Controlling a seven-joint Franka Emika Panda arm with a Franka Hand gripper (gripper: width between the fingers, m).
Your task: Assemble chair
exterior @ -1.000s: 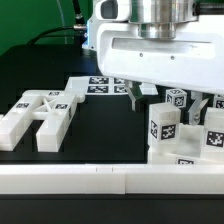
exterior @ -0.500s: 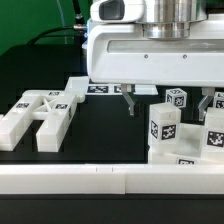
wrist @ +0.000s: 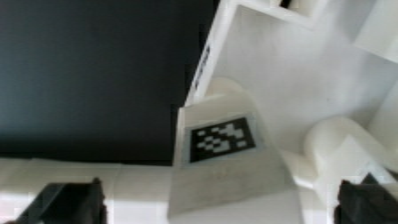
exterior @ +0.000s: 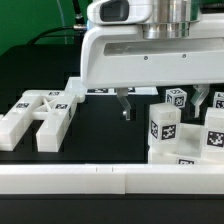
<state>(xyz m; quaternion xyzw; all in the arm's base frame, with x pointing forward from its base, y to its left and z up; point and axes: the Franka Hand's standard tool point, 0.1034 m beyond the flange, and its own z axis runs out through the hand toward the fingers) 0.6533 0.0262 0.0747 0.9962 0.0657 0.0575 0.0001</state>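
Hangs the gripper (exterior: 163, 108) over the chair's tagged block (wrist: 221, 140), fingers (wrist: 71, 203) wide apart and empty with it between them, seemingly lining up a grasp, H-shaped frame (exterior: 42, 112) well off beyond one finger

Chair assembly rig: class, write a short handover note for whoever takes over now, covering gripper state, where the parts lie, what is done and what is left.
Gripper: open, holding nothing, poised over the glossy white tagged blocks at the exterior view's right.
Glossy white H-shaped frame: lying flat at the exterior view's left, apart from the blocks.
Done: frame and blocks not joined; whether the blocks are joined to each other cannot be told.
Left: grasp a block, then join blocks and frame.
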